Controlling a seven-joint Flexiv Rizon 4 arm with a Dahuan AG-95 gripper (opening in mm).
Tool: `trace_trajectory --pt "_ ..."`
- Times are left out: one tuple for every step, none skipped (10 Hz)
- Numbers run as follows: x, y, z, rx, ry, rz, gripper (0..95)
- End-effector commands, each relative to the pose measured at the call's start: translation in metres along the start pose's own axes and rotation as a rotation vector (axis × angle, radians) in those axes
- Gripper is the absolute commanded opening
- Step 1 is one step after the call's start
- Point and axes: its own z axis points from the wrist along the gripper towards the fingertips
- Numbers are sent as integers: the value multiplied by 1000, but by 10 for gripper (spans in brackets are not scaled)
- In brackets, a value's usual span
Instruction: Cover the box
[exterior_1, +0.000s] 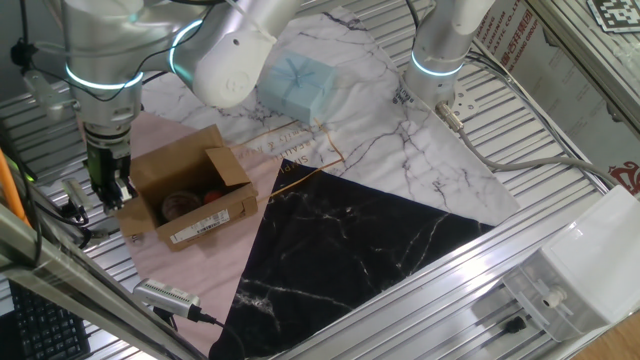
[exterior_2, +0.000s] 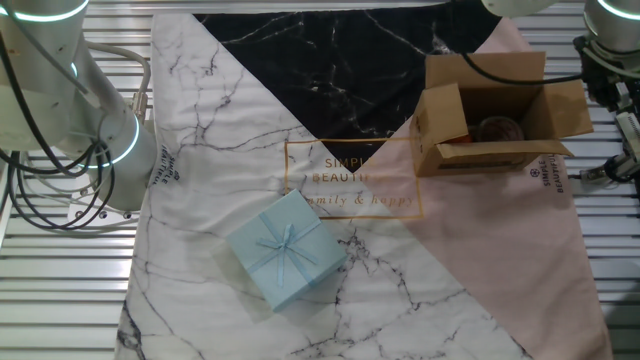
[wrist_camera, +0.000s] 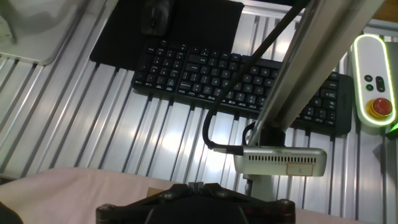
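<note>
One fixed view | box (exterior_1: 190, 196) flaps open | hand (exterior_1: 108, 190) just beside its end

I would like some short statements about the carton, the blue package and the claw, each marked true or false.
1. The box has its flaps open. True.
2. The box is empty. False: round items lie inside it.
3. The pale blue package has a ribbon bow on top. True.
4. The blue package sits inside the box. False: it lies apart from the box, on the white marble part of the cloth.
5. The claw is beside the box, at its short end. True.
6. The claw holds a flap. False: it hangs beside the box with nothing visibly between its fingers.
</note>
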Motion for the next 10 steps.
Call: trace_trajectory --pt "-1 0 -1 -2 6 5 0" --pt "-1 0 -1 -2 7 4 0" --pt "-1 0 -1 -1 5 1 0" --pt "-1 0 -1 -1 -6 0 0" --pt "-1 0 -1 -3 -10 7 0" --pt "-1 0 -1 -4 -12 11 0" --pt "-1 0 -1 -4 -12 11 0" --pt "-1 0 -1 -3 -12 10 0" --pt "-1 0 -1 -3 -10 17 0" --pt "-1 0 -1 -2 -5 16 0"
